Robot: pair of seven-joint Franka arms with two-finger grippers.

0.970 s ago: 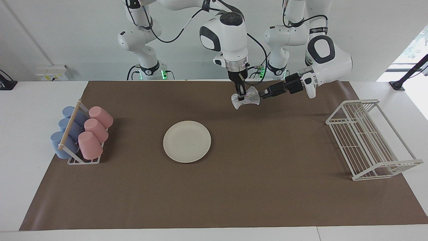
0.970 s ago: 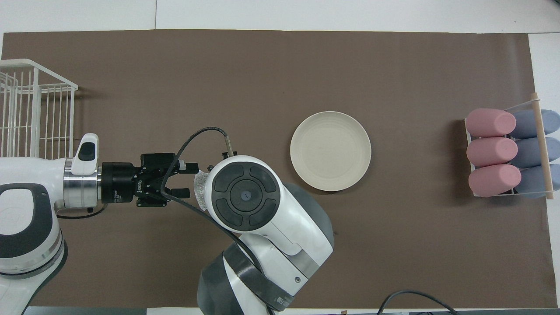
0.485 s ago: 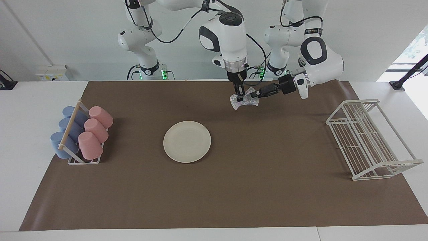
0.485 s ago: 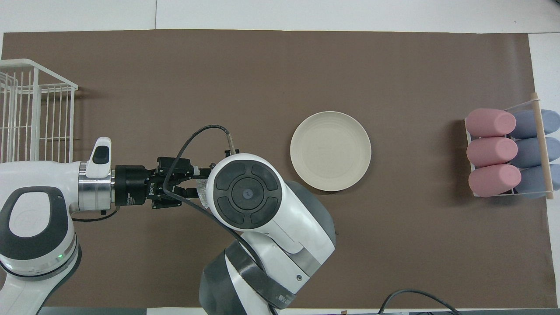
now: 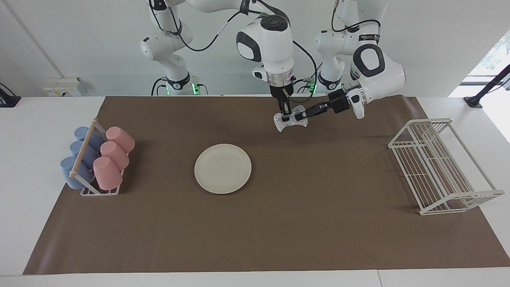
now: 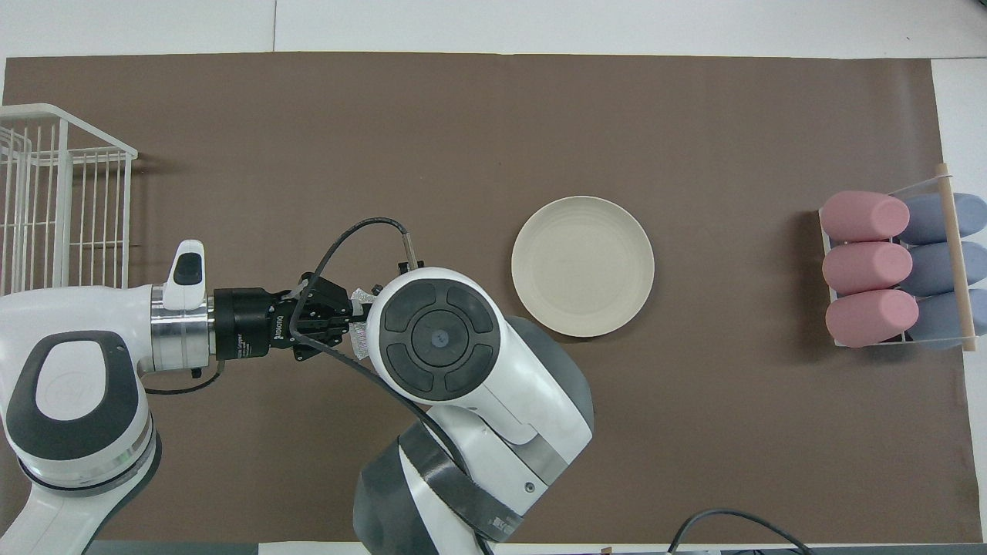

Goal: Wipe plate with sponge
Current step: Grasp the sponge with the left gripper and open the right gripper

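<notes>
The cream-white plate (image 5: 222, 168) lies flat on the brown mat, near its middle; it also shows in the overhead view (image 6: 583, 266). The silvery sponge (image 5: 281, 124) hangs in the air over the mat's robot-side part, toward the left arm's end from the plate. My right gripper (image 5: 285, 118) points straight down and is shut on the sponge's middle. My left gripper (image 5: 299, 116) reaches in sideways and its fingers are closed on the sponge's end. In the overhead view the right arm's wrist hides most of the sponge (image 6: 358, 344), with the left gripper (image 6: 355, 320) beside it.
A rack of pink and blue cups (image 5: 97, 159) stands at the right arm's end of the mat (image 6: 894, 266). A white wire rack (image 5: 438, 165) stands at the left arm's end (image 6: 62, 193).
My left gripper has moved in toward the sponge and its fingers have narrowed from wide open onto the sponge's end. The right gripper has kept the sponge almost still.
</notes>
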